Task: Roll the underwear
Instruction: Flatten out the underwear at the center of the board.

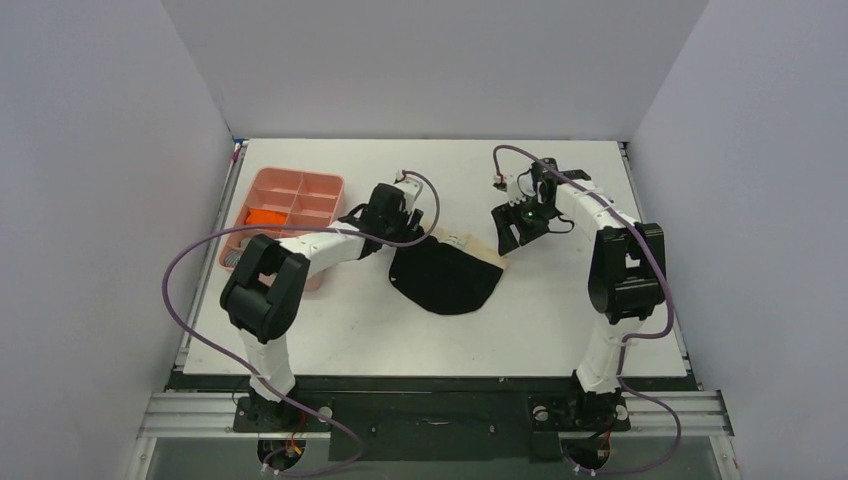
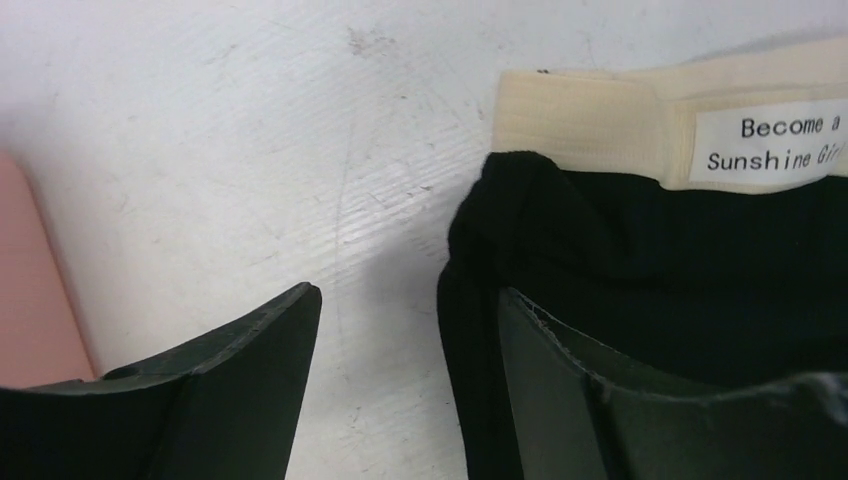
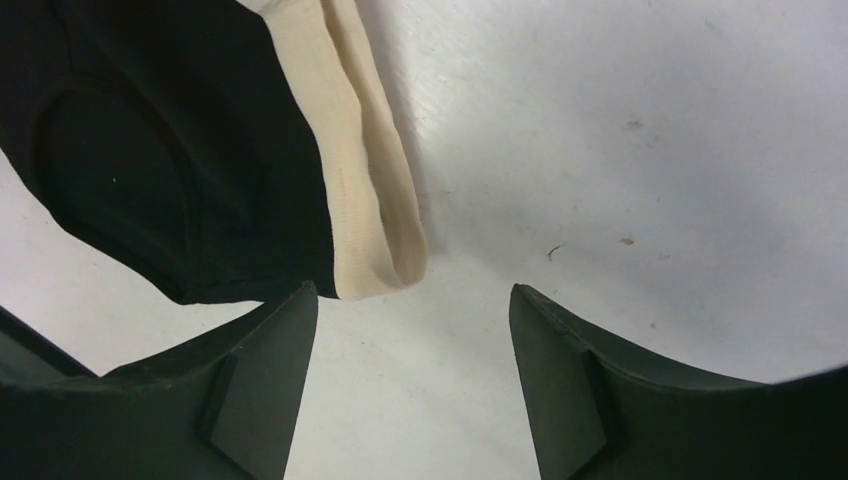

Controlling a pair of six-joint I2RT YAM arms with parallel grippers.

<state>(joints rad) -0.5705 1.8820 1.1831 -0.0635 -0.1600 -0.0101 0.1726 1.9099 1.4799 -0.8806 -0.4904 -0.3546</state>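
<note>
Top external view: the black underwear [image 1: 445, 278] lies spread flat near the middle of the white table [image 1: 560, 330], with its beige waistband [image 1: 470, 245] along its 12 to 2 o'clock edge. The left gripper [image 1: 413, 232] sits at the garment's 10 o'clock corner and the right gripper [image 1: 508, 232] at its 2 o'clock corner.

In the left wrist view, the left gripper [image 2: 408, 295] has its jaws spread with nothing clamped. One finger is over bare table, the other over black cloth. A white label [image 2: 770, 145] on the waistband reads "Become a Sunshine Gi…".

In the right wrist view, the right gripper [image 3: 412, 290] also stands parted and empty, with the waistband's folded end at 11 o'clock, just beyond its fingertips.

The orange underwear [image 1: 265, 216] sits in a compartment of the pink tray [image 1: 300, 178], at the table's 10 o'clock.
</note>
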